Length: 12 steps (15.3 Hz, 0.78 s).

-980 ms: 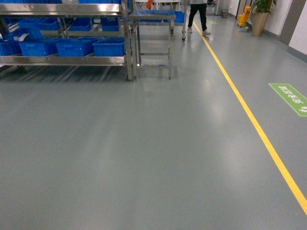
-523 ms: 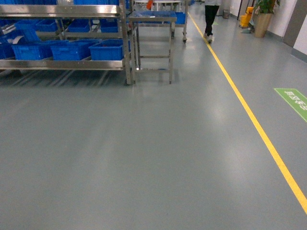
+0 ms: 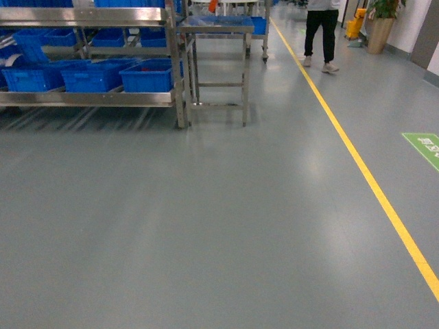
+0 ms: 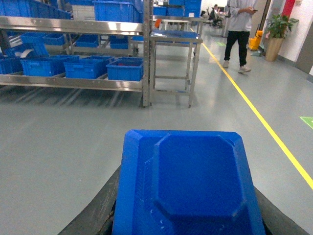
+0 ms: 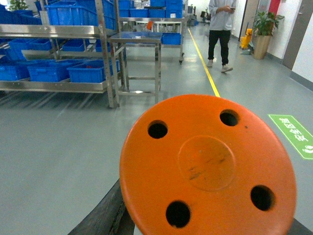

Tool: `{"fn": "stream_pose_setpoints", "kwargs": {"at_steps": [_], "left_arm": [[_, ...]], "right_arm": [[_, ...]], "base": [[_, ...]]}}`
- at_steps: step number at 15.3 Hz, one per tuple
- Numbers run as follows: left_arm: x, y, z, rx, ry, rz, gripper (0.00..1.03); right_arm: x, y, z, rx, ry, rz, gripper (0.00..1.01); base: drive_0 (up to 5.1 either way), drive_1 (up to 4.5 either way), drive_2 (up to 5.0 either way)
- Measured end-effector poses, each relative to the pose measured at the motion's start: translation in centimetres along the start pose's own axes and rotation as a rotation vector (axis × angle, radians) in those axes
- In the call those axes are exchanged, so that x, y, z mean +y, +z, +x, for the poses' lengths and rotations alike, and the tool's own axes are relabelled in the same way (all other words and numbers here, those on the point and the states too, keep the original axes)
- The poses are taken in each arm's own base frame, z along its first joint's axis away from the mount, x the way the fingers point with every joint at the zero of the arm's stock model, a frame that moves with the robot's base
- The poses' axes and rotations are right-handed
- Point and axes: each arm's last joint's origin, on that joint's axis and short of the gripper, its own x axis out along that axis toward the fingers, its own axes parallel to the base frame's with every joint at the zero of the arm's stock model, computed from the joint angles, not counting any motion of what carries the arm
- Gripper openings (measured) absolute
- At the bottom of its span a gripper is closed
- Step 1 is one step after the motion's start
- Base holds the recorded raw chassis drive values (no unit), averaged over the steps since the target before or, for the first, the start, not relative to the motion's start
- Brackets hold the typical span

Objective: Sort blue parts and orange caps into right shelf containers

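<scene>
We carry a blue part (image 4: 188,186) in our left gripper and an orange cap (image 5: 208,166) in our right, each filling its wrist view, so the fingers' closure cannot be made out. The blue crates (image 3: 145,75) sit on the steel shelf (image 3: 89,98) well ahead across open floor. Nothing is sorted yet; the approach and both drops remain.

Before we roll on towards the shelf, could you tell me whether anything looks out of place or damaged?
Nothing looks spilled, but one blue crate at the shelf's left sits tilted. The blue part and the orange cap fill the wrist views, the cap only lightly scuffed at its centre. The blue crates sit in a row on the shelf. A person walks near the yellow line.
</scene>
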Motion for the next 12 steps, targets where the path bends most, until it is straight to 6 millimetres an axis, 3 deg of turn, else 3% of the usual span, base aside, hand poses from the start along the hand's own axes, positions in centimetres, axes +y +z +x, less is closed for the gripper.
{"fn": "stream_pose_setpoints", "kwargs": {"at_steps": [12], "left_arm": [[0.0, 0.0, 0.0, 0.0, 0.0, 0.0, 0.42]], "right_arm": [[0.0, 0.01, 0.0, -0.001, 0.0, 0.0, 0.44]], "base": [[0.0, 4.31, -4.2]]}}
